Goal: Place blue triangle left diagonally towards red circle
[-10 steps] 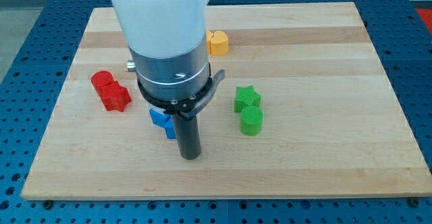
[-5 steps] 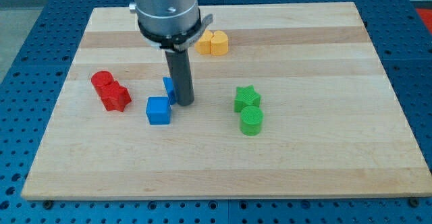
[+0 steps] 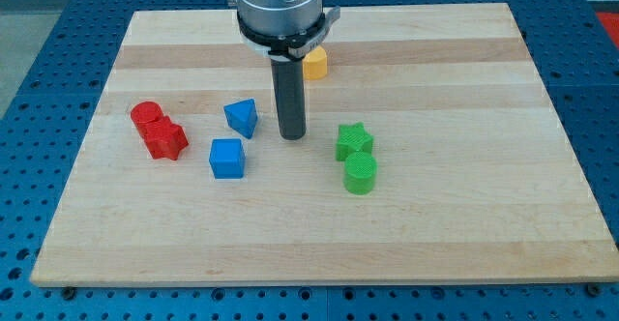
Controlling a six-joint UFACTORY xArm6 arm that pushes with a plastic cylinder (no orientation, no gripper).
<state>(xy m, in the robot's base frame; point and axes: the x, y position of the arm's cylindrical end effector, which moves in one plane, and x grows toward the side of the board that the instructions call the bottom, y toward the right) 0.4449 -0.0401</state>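
The blue triangle (image 3: 242, 117) lies on the wooden board left of centre. My tip (image 3: 292, 135) stands just to its right, a small gap apart from it. The red circle (image 3: 147, 116) sits at the board's left, touching a red star (image 3: 167, 138) just below and right of it. The triangle is well to the right of the red circle, at about the same height in the view.
A blue cube (image 3: 226, 158) lies below and left of the triangle. A green star (image 3: 353, 141) and a green cylinder (image 3: 361, 174) stand right of my tip. A yellow block (image 3: 315, 64) sits behind the rod near the view's top. The wooden board (image 3: 464, 186) rests on a blue perforated table.
The arm moved toward the view's top and right. My tip went from below the blue blocks to the triangle's right side. The triangle, hidden before, now shows in full.
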